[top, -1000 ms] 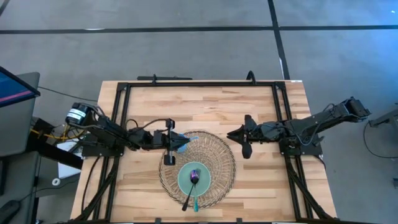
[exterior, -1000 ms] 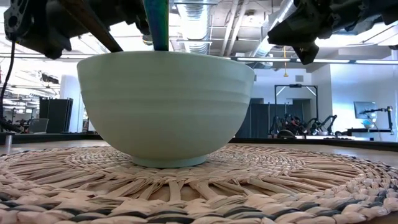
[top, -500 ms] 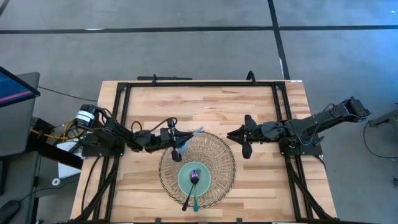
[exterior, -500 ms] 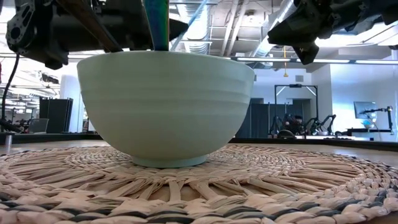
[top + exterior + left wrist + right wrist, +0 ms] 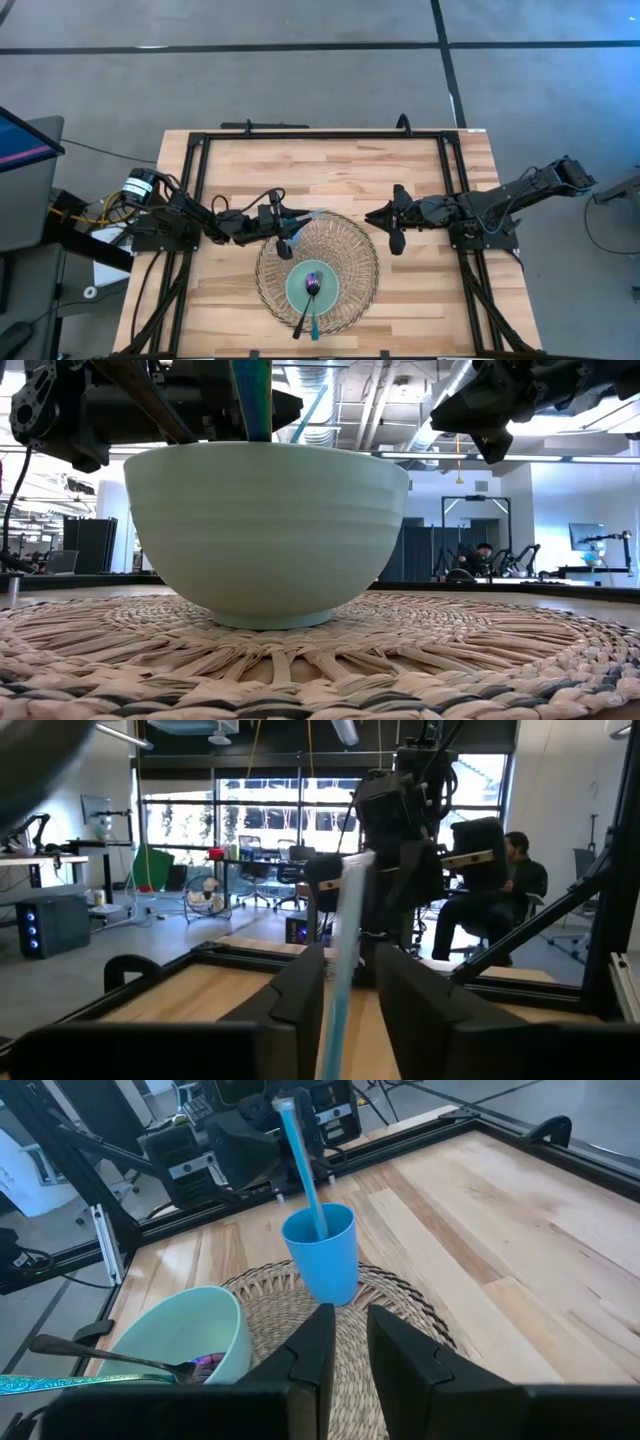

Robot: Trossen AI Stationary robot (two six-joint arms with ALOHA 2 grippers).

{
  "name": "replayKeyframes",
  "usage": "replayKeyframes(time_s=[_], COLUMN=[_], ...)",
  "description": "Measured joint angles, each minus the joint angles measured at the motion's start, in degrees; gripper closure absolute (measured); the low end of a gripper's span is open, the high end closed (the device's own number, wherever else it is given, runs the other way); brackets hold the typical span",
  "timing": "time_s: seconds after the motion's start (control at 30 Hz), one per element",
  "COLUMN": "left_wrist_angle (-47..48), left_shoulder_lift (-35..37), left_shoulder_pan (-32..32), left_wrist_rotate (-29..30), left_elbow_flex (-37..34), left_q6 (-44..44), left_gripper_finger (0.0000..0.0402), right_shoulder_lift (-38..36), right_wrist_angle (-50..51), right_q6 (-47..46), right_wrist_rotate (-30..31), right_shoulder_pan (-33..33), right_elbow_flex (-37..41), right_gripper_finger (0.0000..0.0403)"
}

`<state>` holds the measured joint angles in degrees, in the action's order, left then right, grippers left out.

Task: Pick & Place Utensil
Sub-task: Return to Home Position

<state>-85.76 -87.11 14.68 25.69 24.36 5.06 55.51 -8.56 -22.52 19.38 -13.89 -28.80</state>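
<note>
Desk point(image 5: 340, 160): pale wood, black rails round edges, far half bare. Brown woven placemat point(image 5: 350, 250) near front edge. Green bowl point(image 5: 225, 1315) on it, fork point(image 5: 110, 1350) and spoon point(image 5: 60, 1383) inside. Blue cup point(image 5: 322, 1255) upright at mat's far-left rim, blue straw point(image 5: 303, 1165) leaning in it. My left fingers point(image 5: 300, 1000) spread, straddling straw top. My right fingers point(image 5: 310, 1350) slightly apart, holding nothing, above mat's right rim.

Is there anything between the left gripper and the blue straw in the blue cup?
Nothing visible stands between them. The thin blue straw leans in the blue plastic cup on the woven placemat, and its upper part passes between the open fingers of the left gripper.
</note>
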Motion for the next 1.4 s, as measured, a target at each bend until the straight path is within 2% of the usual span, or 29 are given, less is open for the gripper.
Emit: replayKeyframes(time_s=[0.23,0.37,0.5,0.63,0.8,1.1,1.17,1.27,1.4], left_wrist_angle=[-0.1,0.0,2.1,8.4,18.1,29.8,32.1,33.5,39.5], left_shoulder_lift=[2.8,7.3,13.1,20.9,32.7,54.4,58.3,62.8,65.3], left_shoulder_pan=[0.0,0.5,2.2,3.4,4.5,6.3,6.3,6.2,6.0], left_wrist_rotate=[0.0,0.0,0.0,0.1,1.5,2.1,1.2,-3.5,-8.0], left_elbow_flex=[-0.1,0.0,-0.5,-3.1,-7.7,-17.0,-19.7,-23.7,-24.1], left_q6=[0.1,1.3,6.1,9.9,9.1,9.1,9.3,9.3,8.3], left_gripper_finger=[0.0285,0.028,0.0285,0.0293,0.0299,0.03,0.03,0.03,0.03], right_shoulder_lift=[0.0,0.0,0.0,0.0,0.0,0.0,0.0,0.0,0.0], right_wrist_angle=[0.0,0.0,0.0,0.0,0.0,-0.2,-0.9,-0.8,-1.1], right_q6=[0.0,0.0,0.0,0.0,0.0,-0.1,-1.5,-2.8,-0.7], right_wrist_rotate=[0.0,0.0,0.0,0.0,0.0,0.0,0.0,0.0,0.0], right_shoulder_pan=[0.0,0.0,0.0,0.0,0.0,0.1,0.1,-0.2,-1.2], right_elbow_flex=[0.0,0.0,0.0,0.0,0.0,0.0,0.0,0.0,0.0], right_gripper_finger=[0.0346,0.0346,0.0346,0.0346,0.0346,0.0346,0.0346,0.0346,0.0346])
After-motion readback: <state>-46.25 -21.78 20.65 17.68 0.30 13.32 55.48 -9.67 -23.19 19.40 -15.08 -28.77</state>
